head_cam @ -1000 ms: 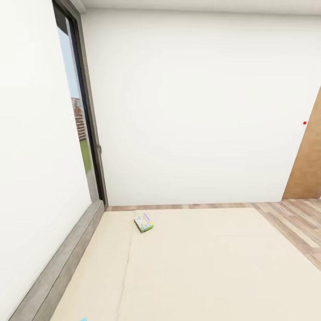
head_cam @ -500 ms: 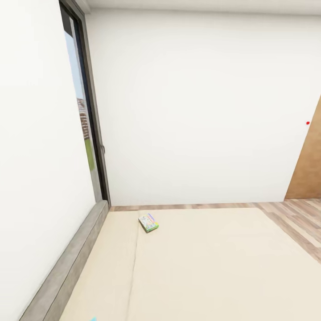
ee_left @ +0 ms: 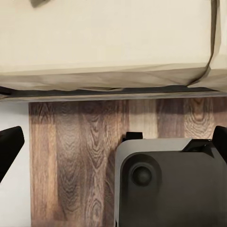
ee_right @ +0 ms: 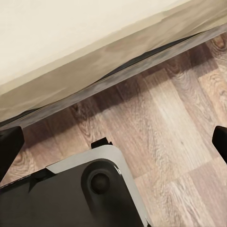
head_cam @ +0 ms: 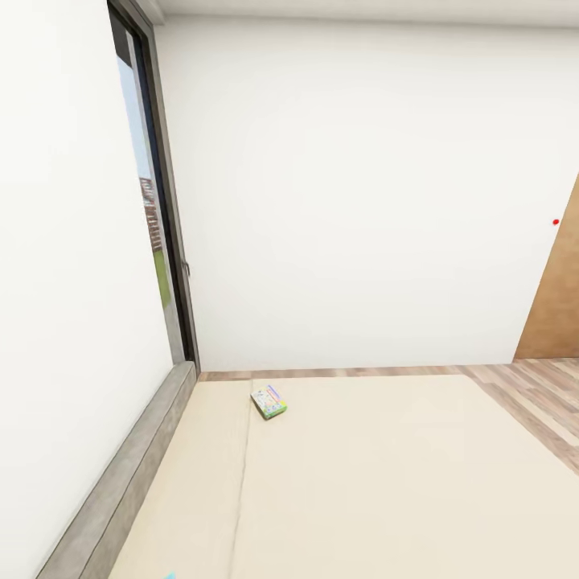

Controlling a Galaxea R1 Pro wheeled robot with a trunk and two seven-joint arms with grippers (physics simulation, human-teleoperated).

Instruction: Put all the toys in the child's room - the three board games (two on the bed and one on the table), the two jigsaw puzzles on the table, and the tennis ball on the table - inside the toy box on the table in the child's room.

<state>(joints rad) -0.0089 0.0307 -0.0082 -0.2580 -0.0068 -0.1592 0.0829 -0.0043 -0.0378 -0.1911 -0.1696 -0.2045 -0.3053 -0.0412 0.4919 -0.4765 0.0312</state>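
The robot stands at the edge of the bed (head_cam: 386, 482), and the step in hand looks like the fetching of a board game from it; nothing is gripped yet. One board game (head_cam: 269, 401), a small colourful box, lies flat on the cream bed cover toward the bed's far end, near the wall and the window (head_cam: 153, 217), well apart from both pincers. A sliver of light blue at the very bottom edge of the head view may be the second game, but it is too small to tell. The left pincer (ee_left: 113, 142) hangs over the wooden floor (ee_left: 75, 161) just beside the bed's side, its two dark fingers spread wide at the frame's edges with nothing between them. The right pincer (ee_right: 113, 142) hangs likewise over the floor by the mattress edge, fingers wide apart and empty. The robot's base (ee_left: 165, 184) sits below both. In my judgement the next move calls for driving along the bed toward the far end, then leaning the trunk and reaching one arm across the cover, since the box lies far ahead of either pincer.
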